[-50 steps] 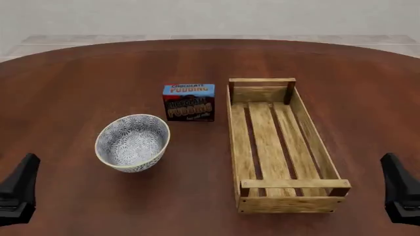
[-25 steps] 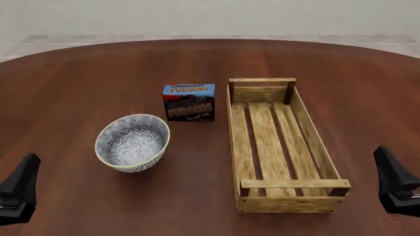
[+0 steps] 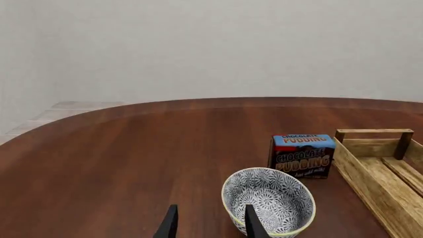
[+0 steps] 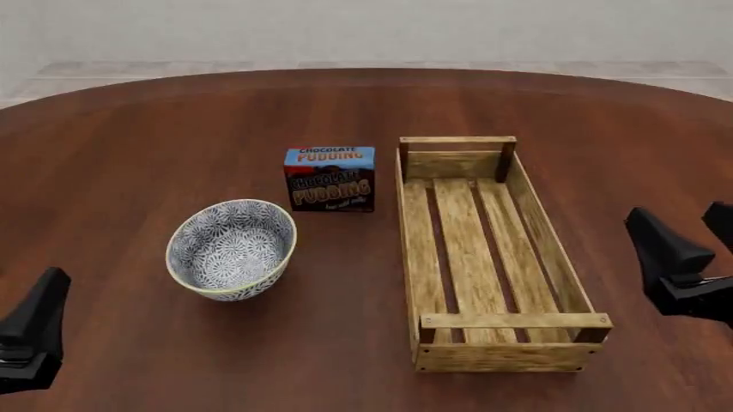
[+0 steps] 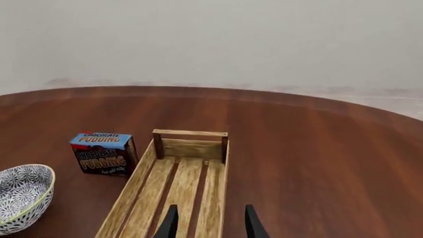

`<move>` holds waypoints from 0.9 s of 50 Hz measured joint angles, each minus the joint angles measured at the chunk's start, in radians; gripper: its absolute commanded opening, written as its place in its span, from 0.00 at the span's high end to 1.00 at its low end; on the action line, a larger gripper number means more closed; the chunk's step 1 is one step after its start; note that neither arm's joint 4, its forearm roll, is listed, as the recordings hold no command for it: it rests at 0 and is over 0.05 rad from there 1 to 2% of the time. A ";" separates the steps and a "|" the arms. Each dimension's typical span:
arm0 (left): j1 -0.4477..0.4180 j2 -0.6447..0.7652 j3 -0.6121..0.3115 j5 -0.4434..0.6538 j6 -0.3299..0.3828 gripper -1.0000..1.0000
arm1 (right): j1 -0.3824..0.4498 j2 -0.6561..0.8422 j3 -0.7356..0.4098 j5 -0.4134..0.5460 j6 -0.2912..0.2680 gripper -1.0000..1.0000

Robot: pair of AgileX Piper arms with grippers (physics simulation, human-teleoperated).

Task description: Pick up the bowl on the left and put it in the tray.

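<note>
The bowl (image 4: 232, 249) sits upright on the table (image 4: 137, 146), left of the tray (image 4: 487, 257) and just in front of a pudding box (image 4: 330, 178), close to it but not touching. The tray lies lengthwise with nothing in it, well apart from the bowl.

The left gripper (image 4: 33, 330) hangs low at the near left edge, some way short of the bowl; from its wrist camera its fingers (image 3: 254, 225) stand apart with nothing between them, and one overlaps the bowl's near rim in that view, so it is roughly lined up. The right gripper (image 4: 681, 257) hovers off the tray's right side, also spread and empty.

The reach for the bowl looks barely begun. To do it well, I'd bring the left gripper forward and above the rim, then drop one finger inside and one outside the near wall, pinching the wall rather than trying to span the whole bowl. The glazed ceramic may slip, so a deep bite is safer. Lift straight up before carrying right, staying clear of the box and the tray's rail.
</note>
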 measured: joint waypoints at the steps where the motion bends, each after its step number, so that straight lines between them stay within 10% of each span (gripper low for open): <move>1: 0.000 0.000 0.000 0.000 0.000 0.00 | 0.004 0.008 -0.007 0.002 0.000 0.00; 45: 0.000 0.000 0.000 0.000 0.000 0.00 | 0.278 0.388 -0.313 0.079 0.036 0.00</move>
